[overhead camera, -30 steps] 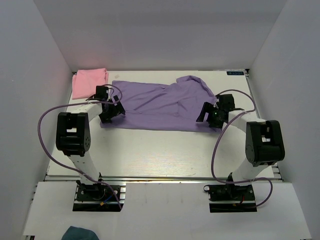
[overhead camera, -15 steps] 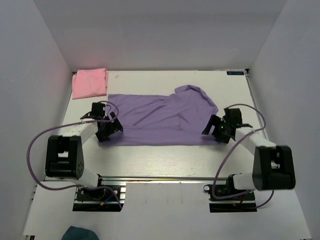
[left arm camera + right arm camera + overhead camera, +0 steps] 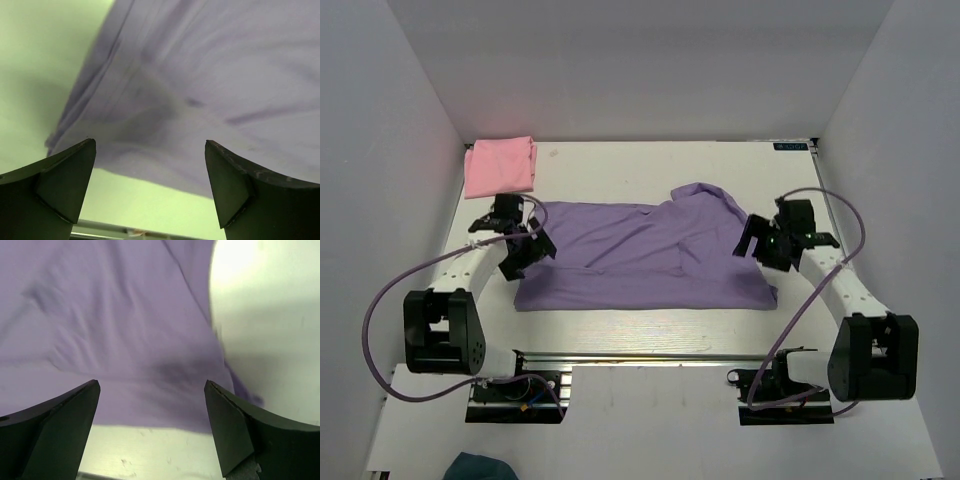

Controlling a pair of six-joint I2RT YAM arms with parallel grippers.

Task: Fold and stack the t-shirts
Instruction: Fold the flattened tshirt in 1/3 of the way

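Light pink folded cloth t-shirt (image 3: 500,167): beyond the far-left corner of the lavender-purple cloth t-shirt (image 3: 640,255), apart from it, against the left wall; plain.

Left gripper (image 3: 525,250): at the lavender shirt's left edge; jaws spread wide, grasping nothing; in the left wrist view its two dark fingers (image 3: 60,185) are bare, the shirt's left hem and near corner lying ahead of the tips and between them, a soft shadow on the cloth there.

Lavender shirt: spread across the middle of the white table (image 3: 650,325), long side left to right, rumpled and bunched at its far-right end.

Right gripper (image 3: 760,240): at the lavender shirt's right edge; jaws likewise wide, released; in the right wrist view its fingers (image 3: 240,430) frame the shirt's right hem and near corner, cloth ahead of the tips, none pinched.

Small dark-blue sticker (image 3: 790,146): on the table's far edge, beyond the lavender shirt's right end; writing too small to read.
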